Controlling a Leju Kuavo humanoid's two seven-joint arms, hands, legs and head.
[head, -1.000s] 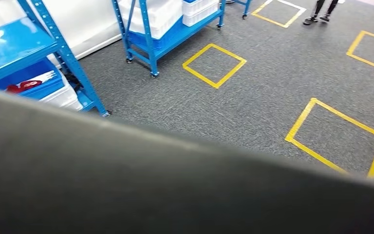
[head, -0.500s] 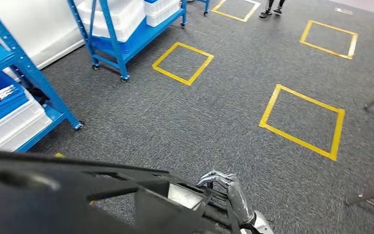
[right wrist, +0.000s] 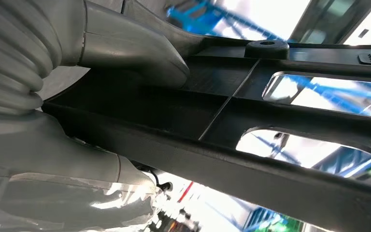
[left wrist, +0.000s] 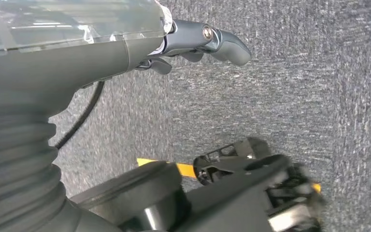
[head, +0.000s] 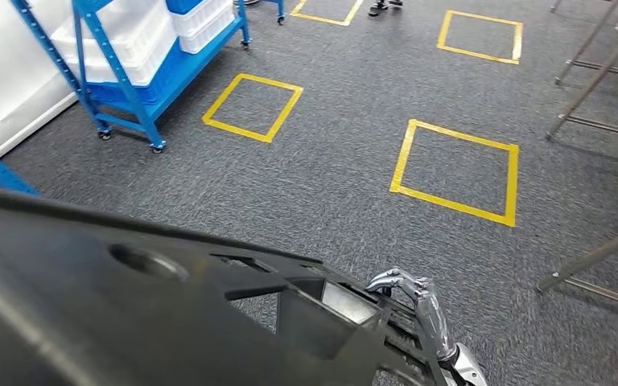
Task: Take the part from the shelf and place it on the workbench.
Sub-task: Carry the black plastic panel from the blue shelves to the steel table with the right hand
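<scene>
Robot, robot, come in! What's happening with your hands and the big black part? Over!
Right robot hand grips big black part. Left robot hand open and empty. Part carried above floor; workbench not reached. Metal frames stand ahead right.

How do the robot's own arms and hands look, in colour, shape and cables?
The right hand has shiny silver metal fingers on a slim silver forearm. Up close, the right hand shows a grey ribbed cover and a thick, smooth grey thumb. The left hand has the same ribbed cover, darker grey rounded fingers, a clear glossy plastic wrap and a thin black cable beside it.
</scene>
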